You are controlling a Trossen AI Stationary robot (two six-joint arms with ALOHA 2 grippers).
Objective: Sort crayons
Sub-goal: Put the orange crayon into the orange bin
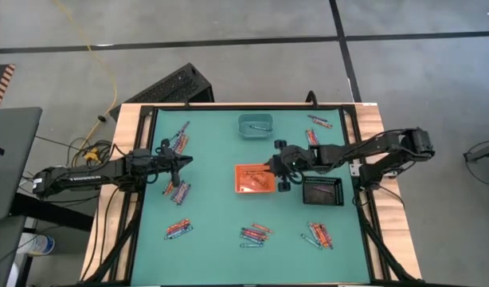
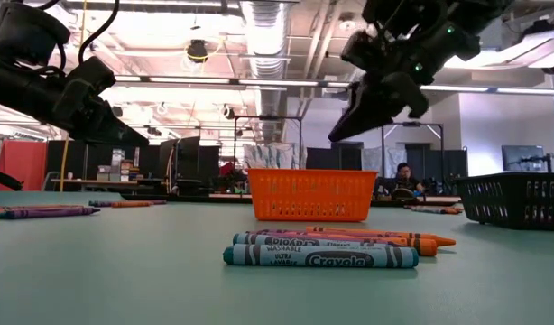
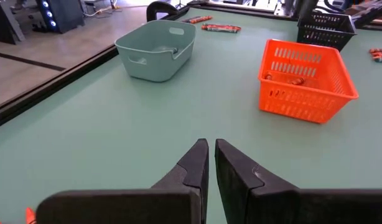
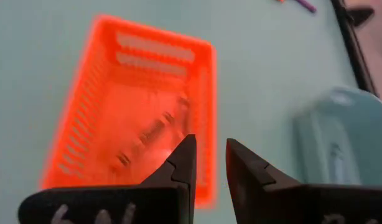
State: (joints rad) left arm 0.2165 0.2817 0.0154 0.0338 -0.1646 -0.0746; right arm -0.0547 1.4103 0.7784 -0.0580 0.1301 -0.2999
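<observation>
The right pincer [image 1: 270,167] hangs over the orange basket [image 1: 255,178], its dark fingers parted and holding nothing; it looks to have just dropped a crayon there. The left pincer [image 1: 185,160] waits clenched and empty above the table [image 1: 213,231]. Next comes another pickup. The crayons [image 1: 252,235], thin paper-wrapped wax sticks, lie scattered in small heaps on the smooth green surface, some already inside the slotted plastic basket.

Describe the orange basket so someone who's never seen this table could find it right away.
On the green table, look to the middle, just under the right gripper. The orange basket sits there, square with slotted walls and a few crayons inside. The teal tub has solid walls, and the black basket is dark mesh.
</observation>
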